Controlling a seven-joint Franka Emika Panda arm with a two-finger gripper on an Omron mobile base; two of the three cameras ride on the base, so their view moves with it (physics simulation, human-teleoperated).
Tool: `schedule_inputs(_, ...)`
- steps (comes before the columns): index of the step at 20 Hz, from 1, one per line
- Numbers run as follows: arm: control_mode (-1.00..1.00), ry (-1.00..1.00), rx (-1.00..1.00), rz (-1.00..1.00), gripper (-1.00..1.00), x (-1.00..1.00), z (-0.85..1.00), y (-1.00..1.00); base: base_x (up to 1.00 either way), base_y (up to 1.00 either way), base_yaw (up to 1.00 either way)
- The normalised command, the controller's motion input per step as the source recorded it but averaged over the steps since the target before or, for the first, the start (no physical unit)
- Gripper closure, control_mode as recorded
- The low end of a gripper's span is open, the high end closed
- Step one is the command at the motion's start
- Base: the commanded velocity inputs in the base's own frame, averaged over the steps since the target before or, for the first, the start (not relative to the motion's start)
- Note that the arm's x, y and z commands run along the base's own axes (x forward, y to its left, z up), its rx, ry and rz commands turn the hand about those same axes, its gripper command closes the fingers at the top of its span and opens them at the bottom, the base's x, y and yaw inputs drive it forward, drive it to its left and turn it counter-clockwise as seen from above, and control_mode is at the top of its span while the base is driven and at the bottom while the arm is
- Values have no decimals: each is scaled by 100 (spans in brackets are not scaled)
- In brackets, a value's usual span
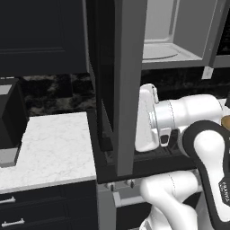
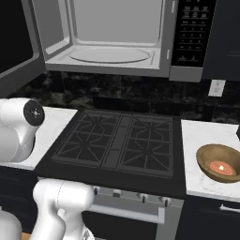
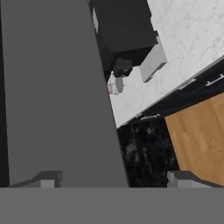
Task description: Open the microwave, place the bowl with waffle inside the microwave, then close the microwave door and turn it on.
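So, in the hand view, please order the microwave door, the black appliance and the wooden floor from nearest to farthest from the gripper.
1. Microwave door, right beside the gripper, on the left.
2. Black appliance, on the counter, at the top.
3. Wooden floor, below the counter, lower right.

counter (image 2: 199, 133): white marble | on it: bowl (image 2: 219, 162), right of stove (image 2: 117, 143)

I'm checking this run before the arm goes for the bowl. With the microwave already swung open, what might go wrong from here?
1. The wide grey-framed microwave door hangs open beside the white arm; the open gripper sits close against it, so pulling away carelessly may knock it.
2. The small tan wooden bowl sits far right on the white marble counter, near its front edge; a nudge might tip it off.
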Motion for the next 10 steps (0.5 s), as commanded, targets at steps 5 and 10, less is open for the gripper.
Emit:
schedule_inputs(5, -100, 1, 0, 1, -100, 10, -20, 10, 0, 0, 0)
schedule_inputs(10, -100, 8, -6, 0, -100, 13, -24, -61, 0, 0, 0)
